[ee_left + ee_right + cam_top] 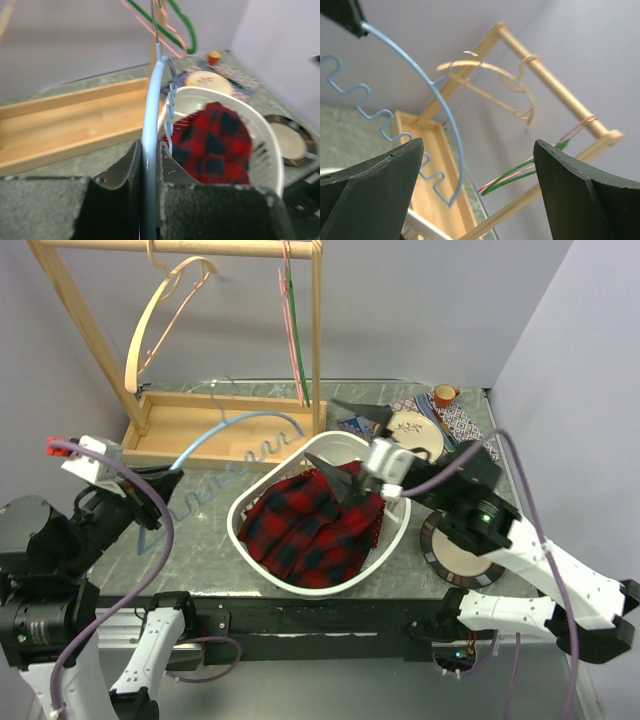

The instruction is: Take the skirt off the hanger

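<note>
left gripper (149,152) pinched the blue hanger (151,100); right gripper (350,483) stood spread wide over the skirt (310,532) in the basket (240,502).

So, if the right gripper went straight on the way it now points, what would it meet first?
Probably the blue hanger, curving in the left part of the gap between its open fingers, though depth is unclear. Beyond it is the wooden rack.

**Red Plaid, White Basket, Pale Blue Wire**

The skirt (315,525) is red, crossed with dark navy-black checks. The basket (240,510) is white. The wire hanger (225,430) is pale blue. The tabletop (190,530) is mottled grey-green. The rack (318,340) and tray (165,445) are light wood. There is a pink hanger (150,29), a green hanger (190,42) and an orange cup (445,395).
</note>
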`<move>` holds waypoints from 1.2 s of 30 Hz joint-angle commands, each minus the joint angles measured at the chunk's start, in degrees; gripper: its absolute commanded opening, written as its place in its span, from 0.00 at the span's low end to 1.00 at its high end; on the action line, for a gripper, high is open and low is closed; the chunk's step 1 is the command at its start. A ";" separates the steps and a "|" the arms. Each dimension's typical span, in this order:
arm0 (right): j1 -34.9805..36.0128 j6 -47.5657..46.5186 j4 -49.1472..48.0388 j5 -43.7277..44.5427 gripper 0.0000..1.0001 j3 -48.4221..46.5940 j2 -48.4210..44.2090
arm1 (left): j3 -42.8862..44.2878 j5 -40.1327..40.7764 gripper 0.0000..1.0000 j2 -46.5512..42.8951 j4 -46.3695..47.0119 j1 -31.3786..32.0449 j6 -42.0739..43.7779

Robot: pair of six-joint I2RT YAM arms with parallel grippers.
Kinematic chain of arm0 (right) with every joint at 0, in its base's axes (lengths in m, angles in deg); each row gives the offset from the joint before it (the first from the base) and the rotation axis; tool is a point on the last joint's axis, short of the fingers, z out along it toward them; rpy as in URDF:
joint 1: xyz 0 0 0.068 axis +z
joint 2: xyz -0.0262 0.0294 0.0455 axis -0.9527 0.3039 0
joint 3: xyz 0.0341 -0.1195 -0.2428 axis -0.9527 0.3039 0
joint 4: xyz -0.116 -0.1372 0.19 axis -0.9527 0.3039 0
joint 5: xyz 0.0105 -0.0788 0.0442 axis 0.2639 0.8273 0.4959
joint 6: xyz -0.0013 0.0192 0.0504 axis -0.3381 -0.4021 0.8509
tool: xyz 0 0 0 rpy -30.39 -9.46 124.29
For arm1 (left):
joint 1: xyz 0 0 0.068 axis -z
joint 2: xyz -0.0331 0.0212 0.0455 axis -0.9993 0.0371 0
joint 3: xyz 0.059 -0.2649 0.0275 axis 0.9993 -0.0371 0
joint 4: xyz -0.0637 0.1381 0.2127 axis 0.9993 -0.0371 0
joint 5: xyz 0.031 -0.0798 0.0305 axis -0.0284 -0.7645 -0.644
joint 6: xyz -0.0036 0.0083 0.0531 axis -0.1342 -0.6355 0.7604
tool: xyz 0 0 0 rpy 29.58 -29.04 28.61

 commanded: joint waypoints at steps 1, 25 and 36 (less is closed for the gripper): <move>0.05 2.52 -4.84 6.37 1.00 0.81 -3.30 | 3.69 9.35 0.01 -1.13 0.39 0.41 3.80; 1.10 43.99 -4.31 20.27 1.00 12.93 -12.72 | -12.30 22.19 0.01 8.54 47.13 0.41 0.29; 1.36 52.53 -9.58 17.46 1.00 17.60 -11.66 | -7.92 19.73 0.01 19.43 56.63 0.41 0.46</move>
